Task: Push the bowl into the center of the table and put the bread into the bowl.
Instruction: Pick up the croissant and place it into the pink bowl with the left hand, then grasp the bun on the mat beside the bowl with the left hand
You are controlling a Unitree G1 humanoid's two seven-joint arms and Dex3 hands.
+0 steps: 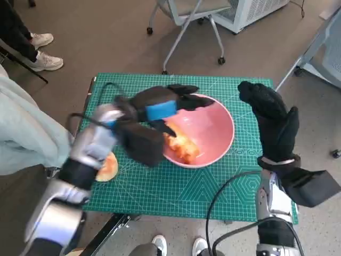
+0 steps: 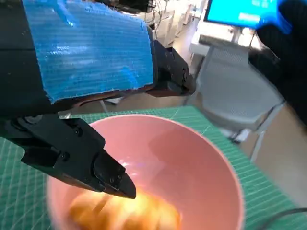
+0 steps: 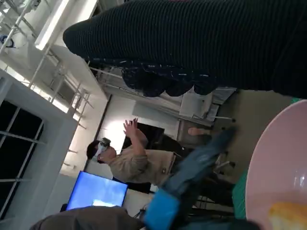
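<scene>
1. My left hand hovers over the pink bowl, fingers apart, gripping nothing.
2. Bread lies inside the bowl; it looks soft and light, so I'd pinch its sides gently.
3. My right hand is spread beside the rim.

Here's the small bench, its top covered edge to edge by a green cutting mat printed with a pale grid. Sitting on that mat, a little toward the far side of the middle, is the round pink bowl, a golden piece of bread lying inside it. Over at the near left, another pale orange piece of bread rests flat on the mat, well apart from the bowl.
</scene>
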